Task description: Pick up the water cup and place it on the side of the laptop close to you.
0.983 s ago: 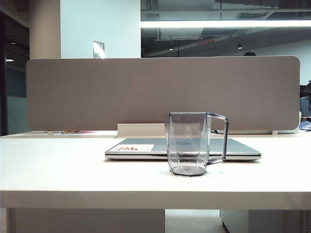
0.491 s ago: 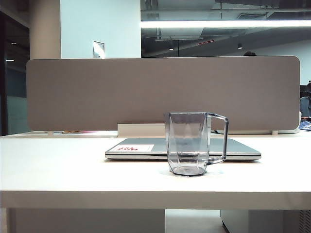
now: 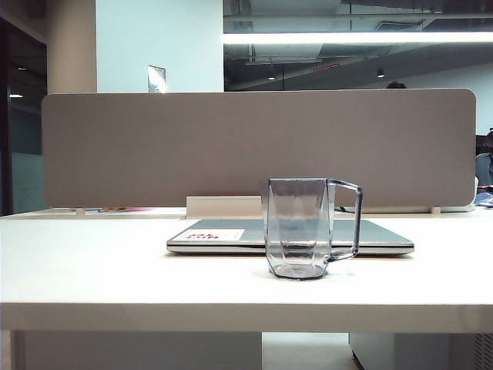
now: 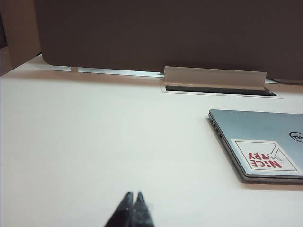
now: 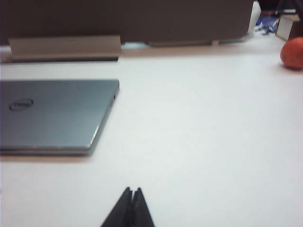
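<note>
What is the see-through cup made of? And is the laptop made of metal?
The water cup looks like clear, grey-tinted plastic: you can see the laptop's edge through it, and its faceted walls shine. It could be glass, though. The laptop has a smooth, matte silver-grey lid, probably metal, maybe painted plastic. The sticker on it looks like paper.

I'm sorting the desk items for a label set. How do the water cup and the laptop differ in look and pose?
The water cup is see-through and stands upright; the laptop is opaque silver-grey and lies flat, closed. The cup is much narrower and taller than the laptop. Both rest on the white table, the cup on the near side.
</note>
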Robot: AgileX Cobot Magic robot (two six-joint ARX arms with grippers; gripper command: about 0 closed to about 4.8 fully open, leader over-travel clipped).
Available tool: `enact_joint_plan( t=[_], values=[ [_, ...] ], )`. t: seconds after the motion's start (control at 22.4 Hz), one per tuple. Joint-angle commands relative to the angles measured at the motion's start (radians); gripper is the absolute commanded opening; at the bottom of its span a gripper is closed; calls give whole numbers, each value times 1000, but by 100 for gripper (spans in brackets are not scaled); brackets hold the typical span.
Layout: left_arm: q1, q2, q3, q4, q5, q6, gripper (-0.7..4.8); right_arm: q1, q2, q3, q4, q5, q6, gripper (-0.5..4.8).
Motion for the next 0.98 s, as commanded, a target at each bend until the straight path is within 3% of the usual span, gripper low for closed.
enact_joint_plan(
  t=[0.04,0.98],
  values=[
    [0,1,3,8,4,1,-3,1,-2,-6,-1,2,-26,-2],
    [0,1,3,8,4,1,-3,0,-2,-6,-7,2,-26,-1]
  ],
)
